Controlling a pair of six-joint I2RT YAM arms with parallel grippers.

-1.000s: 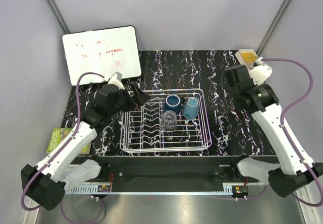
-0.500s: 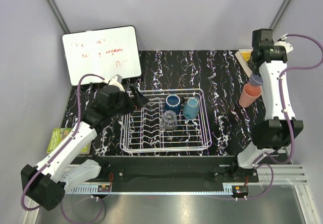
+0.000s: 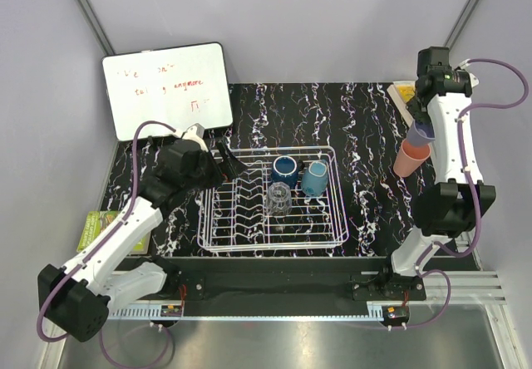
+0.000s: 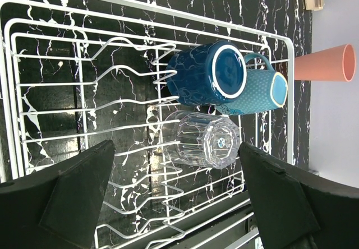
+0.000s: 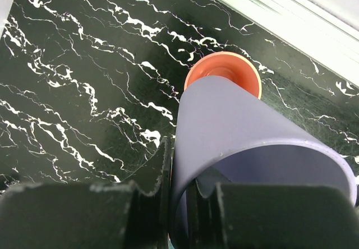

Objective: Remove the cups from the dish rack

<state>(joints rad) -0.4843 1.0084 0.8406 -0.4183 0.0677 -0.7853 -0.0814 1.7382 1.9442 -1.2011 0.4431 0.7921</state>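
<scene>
Right claw (image 5: 178,204) is pinching the wall of the purple cup (image 5: 252,148), one finger inside and one outside. It holds the cup just above the pink cup (image 5: 222,72), which stands mouth up on the table (image 3: 366,111), well apart from the rack (image 3: 337,194). I think the purple cup goes down into the pink one or beside it. To do that well, turn it straight, line it up, go down slowly, and let go only when it sits.

Left claw (image 3: 231,164) is spread wide above the rack. Three cups wait there: the blue cup (image 3: 284,168), the teal cup (image 3: 314,178) and the glass (image 3: 278,199).

On the whiteboard (image 3: 166,86) there is red writing. One word looks like "anymore". The other words are too small to read.
</scene>
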